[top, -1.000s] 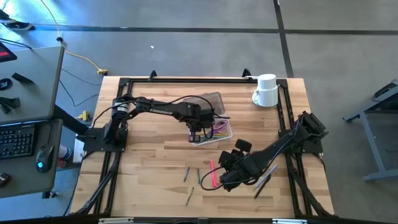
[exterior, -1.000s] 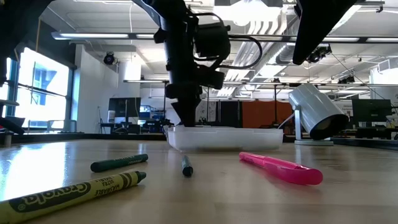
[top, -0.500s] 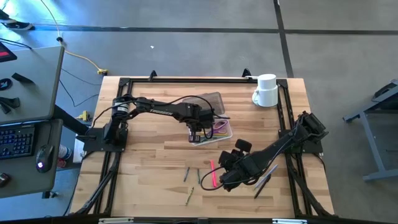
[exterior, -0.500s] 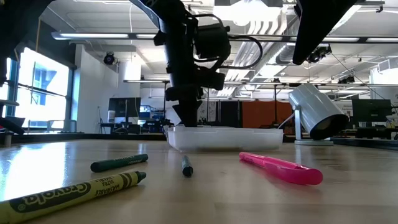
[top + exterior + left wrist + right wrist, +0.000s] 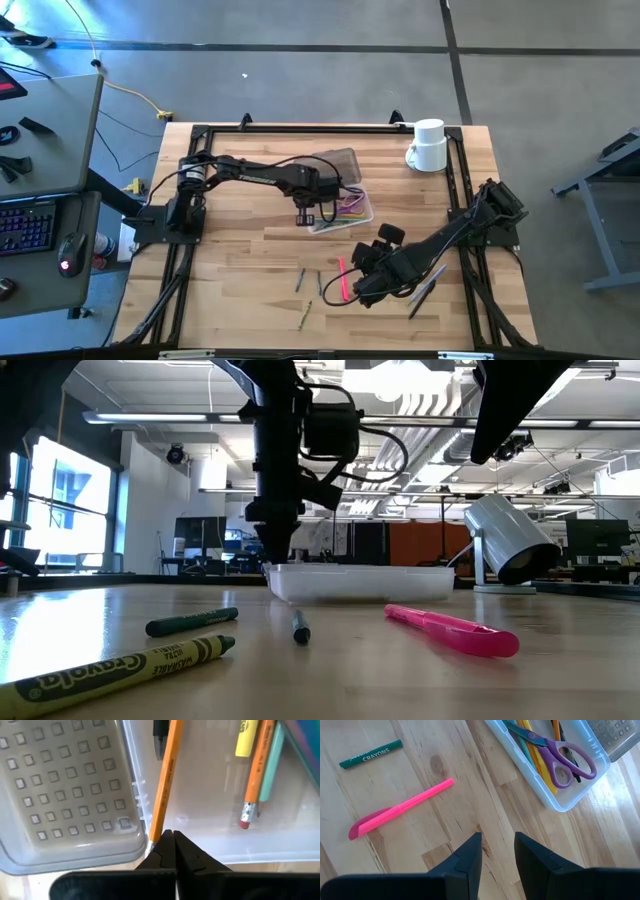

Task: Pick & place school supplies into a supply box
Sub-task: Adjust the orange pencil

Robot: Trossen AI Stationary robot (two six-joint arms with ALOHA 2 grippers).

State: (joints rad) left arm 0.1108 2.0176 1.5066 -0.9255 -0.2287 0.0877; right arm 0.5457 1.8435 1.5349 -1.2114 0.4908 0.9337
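Note:
The supply box (image 5: 345, 208) is a clear tray with its dotted lid (image 5: 65, 785) hinged open. It holds pencils, a yellow crayon and purple scissors (image 5: 560, 760). My left gripper (image 5: 303, 212) is shut and points steeply down at the box's left end, beside an orange pencil (image 5: 167, 775) that slants over the tray's wall. My right gripper (image 5: 497, 845) hangs open above the table, near a pink highlighter (image 5: 400, 807) that lies flat. A green crayon (image 5: 370, 752) lies past it. My left gripper meets the orange pencil's end (image 5: 152, 840) with the outer side of one shut fingertip (image 5: 161, 851); the pencil is not between the fingers. The fingers come from above, pointing down. The pencil lies across the tray's wall by the lid hinge, its other end inside the tray.
Crayons lie loose near the table's front. Grey pens (image 5: 425, 290) lie under the right arm. A white mug (image 5: 428, 145) stands at the far right corner. Black rails frame the table's sides.
My left gripper has tipped, and its fingers have swung a little toward the table's left edge, from over the tray to its left end. The right arm has kept still.

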